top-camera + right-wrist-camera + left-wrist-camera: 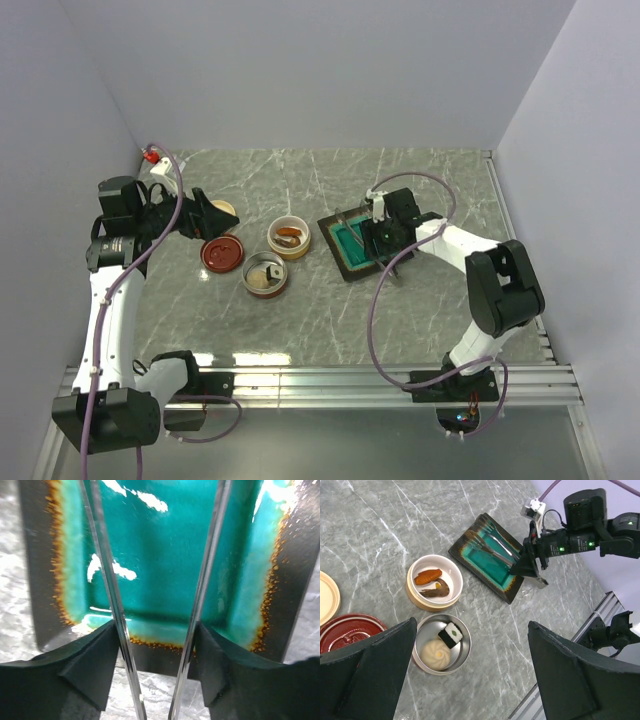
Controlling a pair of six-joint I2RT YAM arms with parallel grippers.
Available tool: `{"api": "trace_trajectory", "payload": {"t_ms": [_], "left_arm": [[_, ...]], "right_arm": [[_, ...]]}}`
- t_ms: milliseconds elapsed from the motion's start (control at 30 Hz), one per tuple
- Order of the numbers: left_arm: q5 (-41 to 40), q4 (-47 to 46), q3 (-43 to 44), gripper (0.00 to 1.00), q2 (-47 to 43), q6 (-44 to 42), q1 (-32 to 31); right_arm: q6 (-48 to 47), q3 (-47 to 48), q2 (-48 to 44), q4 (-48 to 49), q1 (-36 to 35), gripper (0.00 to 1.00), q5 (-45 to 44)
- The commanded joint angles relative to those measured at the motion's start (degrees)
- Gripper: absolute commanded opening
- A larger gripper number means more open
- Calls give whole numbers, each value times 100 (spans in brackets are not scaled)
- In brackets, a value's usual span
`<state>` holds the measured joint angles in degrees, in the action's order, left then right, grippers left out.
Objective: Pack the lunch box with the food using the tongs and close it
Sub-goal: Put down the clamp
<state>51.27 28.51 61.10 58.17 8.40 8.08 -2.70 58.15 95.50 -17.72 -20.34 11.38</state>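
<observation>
The slim metal tongs (103, 570) lie over the square teal tray (160, 550). My right gripper (156, 645) straddles them, each pad (90, 665) touching the outside of one tong arm, which stand spread apart. From the left wrist view the tongs (492, 542) point toward the tray's far corner. A steel round container (465, 645) holds a pale bun (436, 653) and a white cube with a dark wrap (450, 634). A cream bowl (415, 597) holds an orange-red oblong (428, 576) and a dark brown lump (436, 590). My left gripper (472, 630) hangs open high above the lids.
A red lid (222, 252) and a cream lid (222, 210) lie left of the bowls, under the left arm. The tray (350, 250) sits right of centre on the marble table. Walls close in at the back and both sides.
</observation>
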Motion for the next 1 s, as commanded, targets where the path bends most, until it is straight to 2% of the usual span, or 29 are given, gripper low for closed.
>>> {"api": "trace_trajectory", "payload": {"t_ms": [0, 200, 367, 433, 733, 967], "left_arm": [[50, -92, 253, 99, 10, -49, 27], [7, 154, 420, 100, 141, -93, 27], [-266, 732, 674, 99, 317, -286, 27], [-528, 971, 842, 100, 458, -471, 19], [-731, 2026, 1167, 99, 836, -1420, 238], [-653, 2097, 974, 99, 827, -1657, 704]], "right_arm": [[-73, 153, 143, -30, 39, 68, -162], [-29, 223, 135, -127, 30, 80, -224], [15, 337, -14, -311, 30, 84, -180], [15, 416, -137, -399, 30, 95, -162], [-11, 934, -427, -830, 30, 96, -74], [-379, 1829, -700, -1452, 12, 96, 180]]}}
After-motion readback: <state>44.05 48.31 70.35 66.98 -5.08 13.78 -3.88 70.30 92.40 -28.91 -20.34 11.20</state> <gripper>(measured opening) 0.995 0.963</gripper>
